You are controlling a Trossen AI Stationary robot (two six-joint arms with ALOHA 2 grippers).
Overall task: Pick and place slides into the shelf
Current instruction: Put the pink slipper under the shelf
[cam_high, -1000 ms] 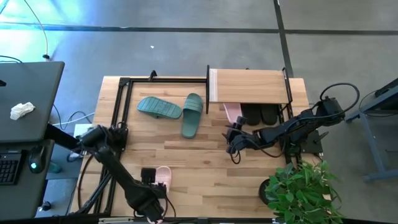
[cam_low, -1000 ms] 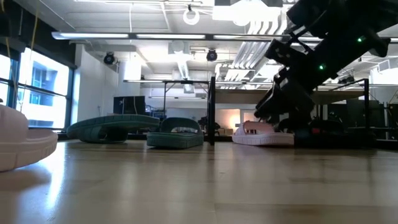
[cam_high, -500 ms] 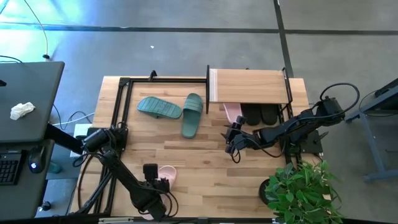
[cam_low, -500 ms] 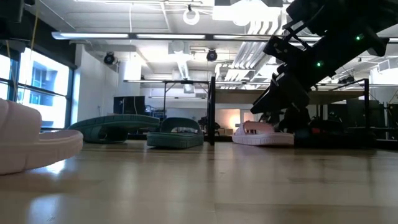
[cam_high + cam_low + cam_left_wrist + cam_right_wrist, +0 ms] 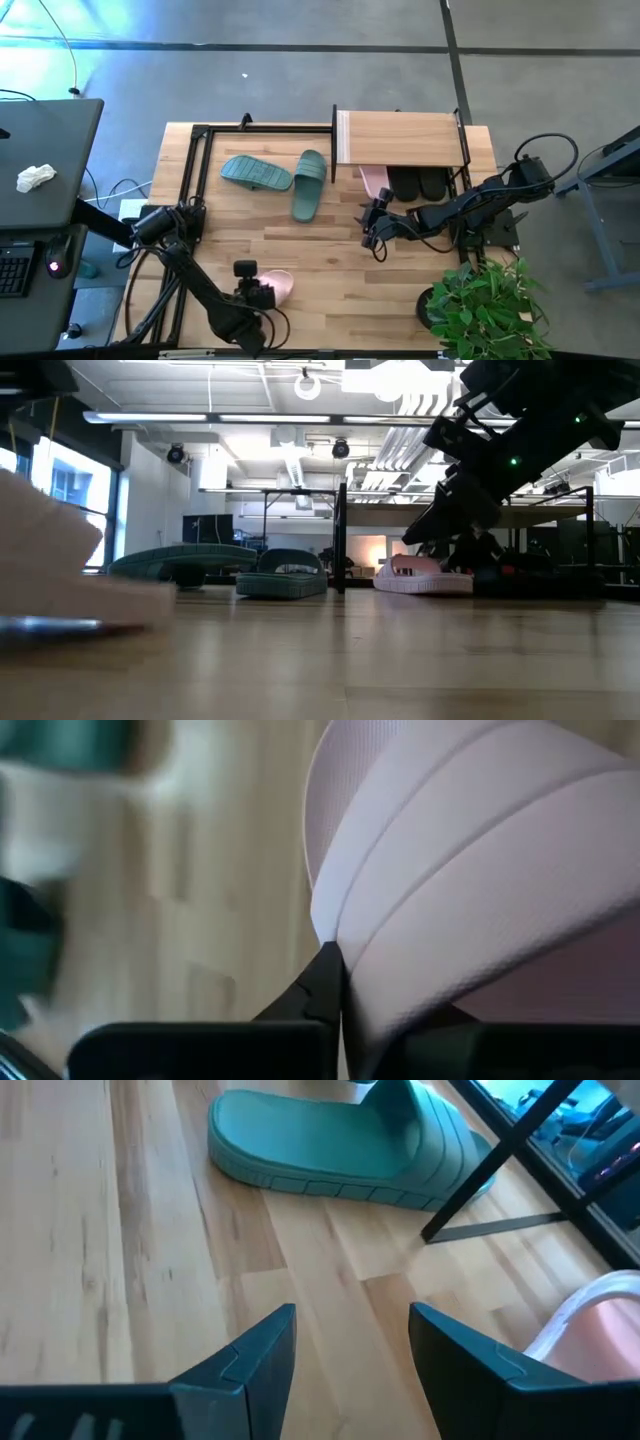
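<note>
The pale pink slide [image 5: 50,585] near the low camera was a blur, cut off at the edge. Under the shelf [image 5: 400,138], the black slides [image 5: 418,183] and another pink slide [image 5: 373,180] were half hidden.

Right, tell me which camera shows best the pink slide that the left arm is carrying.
The high view: it shows part of the pink slide at the table's near edge, in the left gripper. The left wrist view shows only its strap up close, against a dark finger. The low view gives a pale blur. The right wrist view misses it.
</note>
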